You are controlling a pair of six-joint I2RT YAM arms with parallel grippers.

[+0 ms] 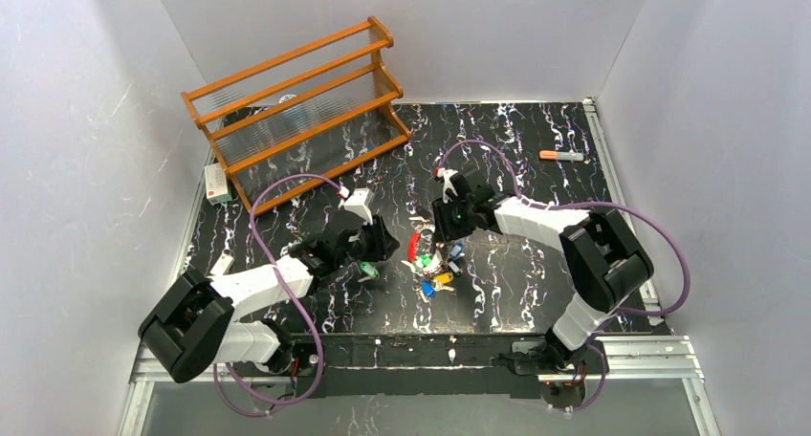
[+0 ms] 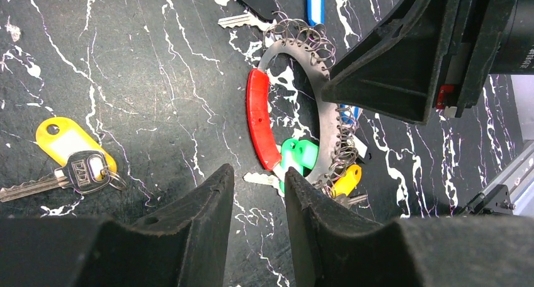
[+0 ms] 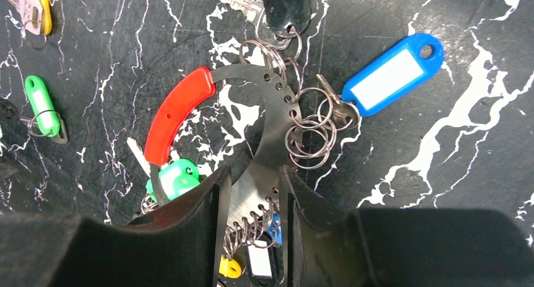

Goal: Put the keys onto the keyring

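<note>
The keyring (image 1: pixel 426 250) is a flat metal crescent (image 3: pixel 267 129) with a red arc (image 3: pixel 176 114). It lies mid-table, fringed with small split rings and green, yellow, blue and black tags. My right gripper (image 3: pixel 252 177) stands over it, a finger on either side of the metal band; whether the fingers press on it I cannot tell. My left gripper (image 2: pixel 258 180) is open just left of the ring, with only tabletop between its fingers and a key blade (image 2: pixel 261 179) at their tips. Loose keys lie to the left: a yellow-tagged one (image 2: pixel 69 145) and a green-tagged one (image 3: pixel 41 104).
A wooden rack (image 1: pixel 296 101) stands at the back left with a small white box (image 1: pixel 217 183) beside it. An orange-capped marker (image 1: pixel 561 155) lies at the back right. White walls close in the table on three sides.
</note>
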